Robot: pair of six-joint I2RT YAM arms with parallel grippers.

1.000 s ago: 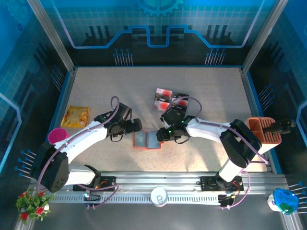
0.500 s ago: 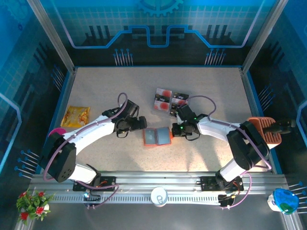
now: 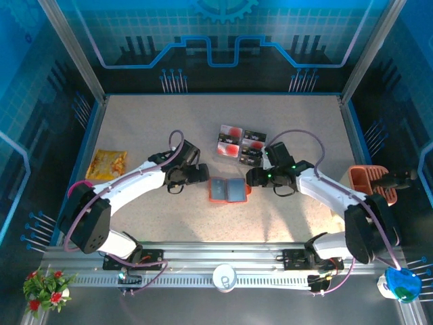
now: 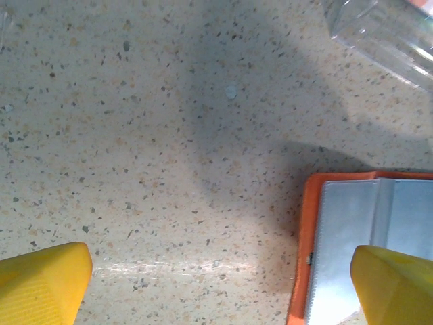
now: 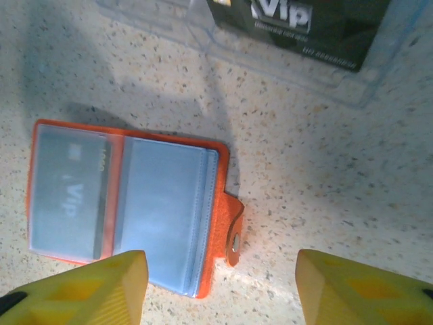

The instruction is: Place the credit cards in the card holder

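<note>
Credit cards (image 3: 232, 141) lie just far of the card holder (image 3: 229, 191), open on the table (image 3: 149, 122) and shifted right since a second ago. My right claw (image 3: 251, 178), spread and empty, has backed off its right edge; my left claw (image 3: 201, 174) gapes wide.

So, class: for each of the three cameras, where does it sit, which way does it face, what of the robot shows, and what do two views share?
Top external: above and behind the arm bases, facing down on the table; both arms show.
Left wrist: on the left arm, facing down at the table; the yellow left fingers show, open.
Right wrist: on the right arm, facing down; the yellow right fingers show, open.
Shared: both wrist views hold the open card holder.
</note>
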